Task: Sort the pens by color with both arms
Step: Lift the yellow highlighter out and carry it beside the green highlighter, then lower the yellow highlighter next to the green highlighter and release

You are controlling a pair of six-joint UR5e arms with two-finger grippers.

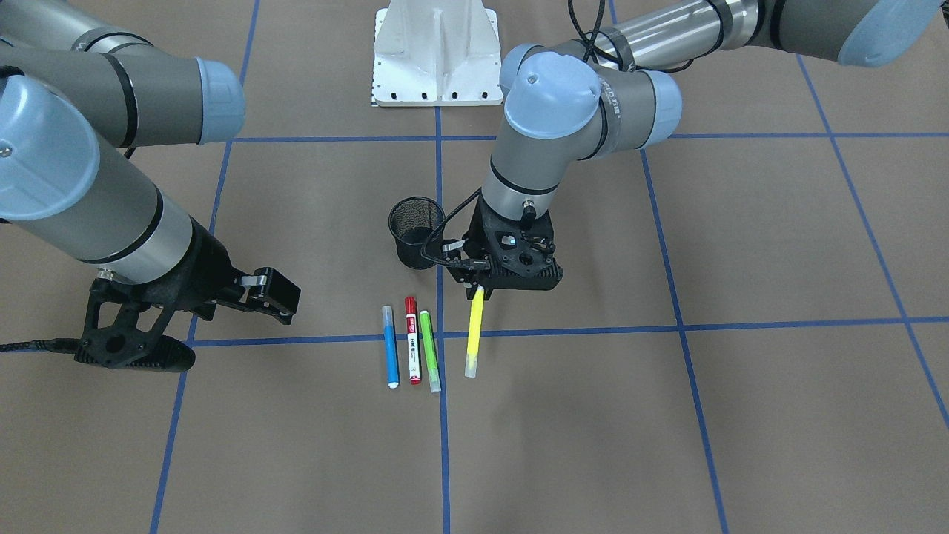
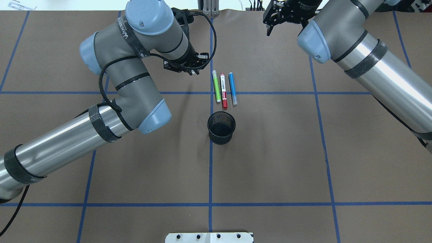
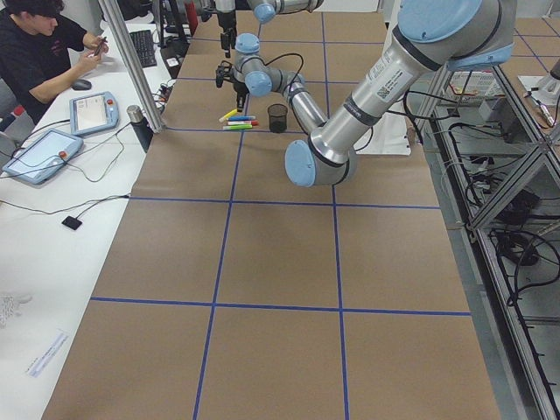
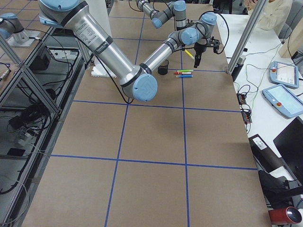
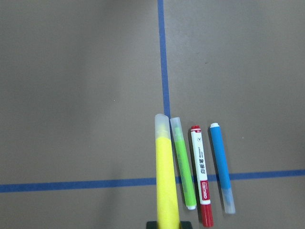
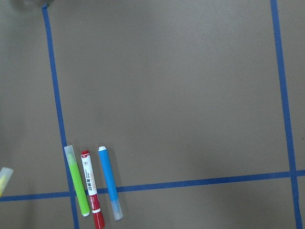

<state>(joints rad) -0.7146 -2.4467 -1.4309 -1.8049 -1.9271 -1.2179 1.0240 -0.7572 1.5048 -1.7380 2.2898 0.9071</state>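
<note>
Three pens lie side by side on the brown table: a blue one (image 1: 390,346), a red-capped white one (image 1: 412,340) and a green one (image 1: 429,350). They also show in the overhead view: green (image 2: 216,86), red (image 2: 223,90), blue (image 2: 232,88). My left gripper (image 1: 478,285) is shut on the yellow pen (image 1: 474,332) and holds it by one end, just beside the green pen. The left wrist view shows the yellow pen (image 5: 166,176) next to the row. My right gripper (image 1: 133,348) is open and empty, well away from the pens on the blue pen's side.
A black mesh cup (image 1: 415,231) stands upright on the table between the pens and the robot's white base (image 1: 437,55), close beside the left gripper. Blue tape lines cross the table.
</note>
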